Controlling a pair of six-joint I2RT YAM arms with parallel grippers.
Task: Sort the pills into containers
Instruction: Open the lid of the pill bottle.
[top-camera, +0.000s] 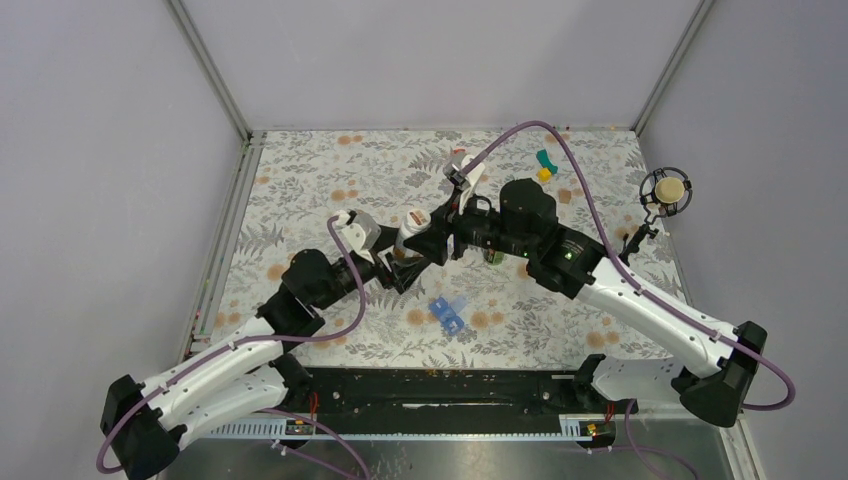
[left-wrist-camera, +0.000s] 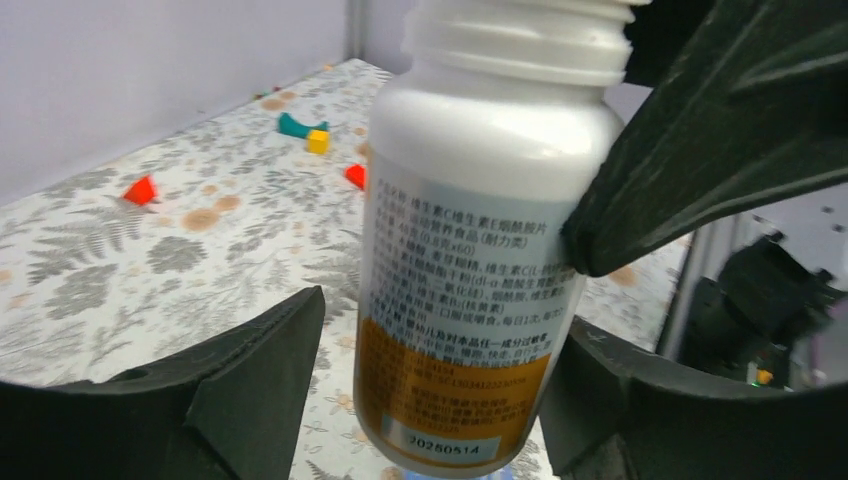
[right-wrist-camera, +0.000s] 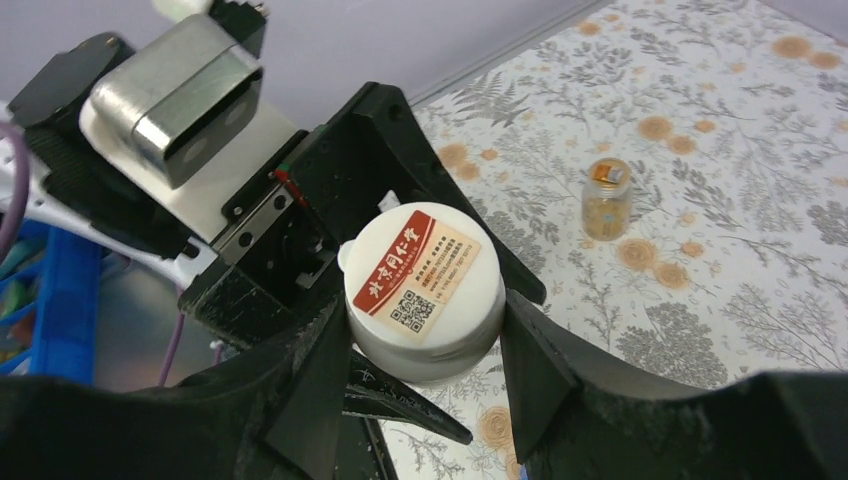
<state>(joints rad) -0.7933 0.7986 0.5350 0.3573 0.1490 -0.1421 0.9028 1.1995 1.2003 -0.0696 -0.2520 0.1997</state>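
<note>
My right gripper (right-wrist-camera: 425, 322) is clamped on the white bottle (right-wrist-camera: 425, 300) just under its cap (right-wrist-camera: 422, 272), with one finger pressed to each side. The cap is on and carries a red and cream sticker with a square code.

My left gripper (left-wrist-camera: 435, 335) stands open around the lower half of the same bottle. One finger (left-wrist-camera: 255, 375) is clear of the label, and patterned tabletop shows in the gap. The other finger sits just beside the bottle's orange band, and I cannot tell whether it touches. In the left wrist view, a finger of my right gripper leans against the bottle's shoulder. The bottle tilts a little, and its base is well clear of the tabletop (top-camera: 300, 180).

The pill box (top-camera: 448, 312), translucent blue, lies on the tabletop nearer my bases than both grippers. It is close to the bottle but apart from it and from my fingers.

In the right wrist view, a small amber vial (right-wrist-camera: 607, 198) stands upright on the tabletop beyond the bottle. Farther out, toward the far right corner, a teal block (top-camera: 546, 159) lies just beside a yellow block (top-camera: 544, 174). The left wrist view also shows two red blocks (left-wrist-camera: 140, 190), well apart from each other.
</note>
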